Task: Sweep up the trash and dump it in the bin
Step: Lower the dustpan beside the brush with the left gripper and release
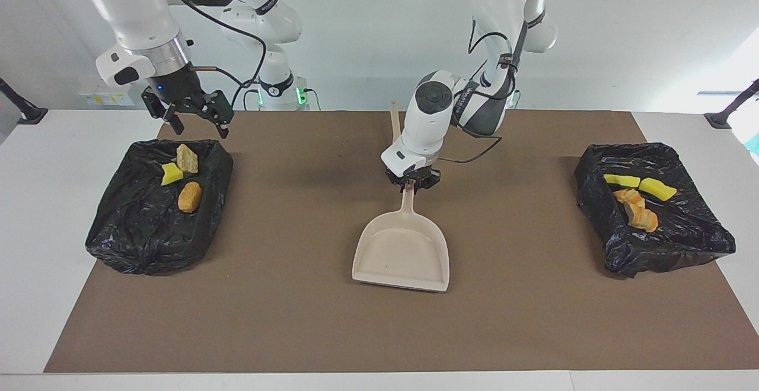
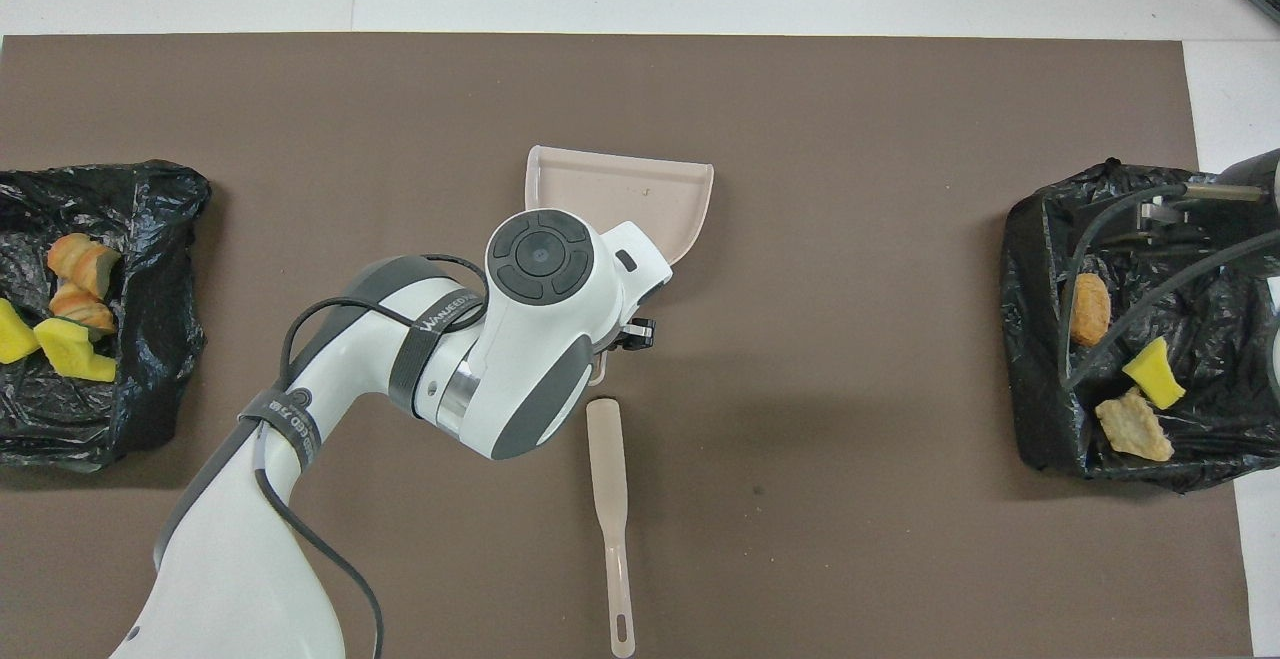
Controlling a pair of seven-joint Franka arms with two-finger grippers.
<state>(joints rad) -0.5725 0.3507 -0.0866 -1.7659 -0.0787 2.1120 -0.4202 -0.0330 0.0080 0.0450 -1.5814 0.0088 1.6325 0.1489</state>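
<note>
Facing view: my left gripper [image 1: 411, 186] clamps the dustpan [image 1: 403, 253] handle mid-table. My right gripper [image 1: 191, 113] hangs spread wide over one bin [image 1: 148, 231]. Trash [image 1: 189, 196] lies in both bins.

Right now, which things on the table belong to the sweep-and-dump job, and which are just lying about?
In the job:
- dustpan, empty, handle held by the left gripper
- brush, lying unheld
- two bag-lined bins
- trash, already inside both bins

Lying about:
- brown mat
- right gripper, open, waiting above one bin
</note>
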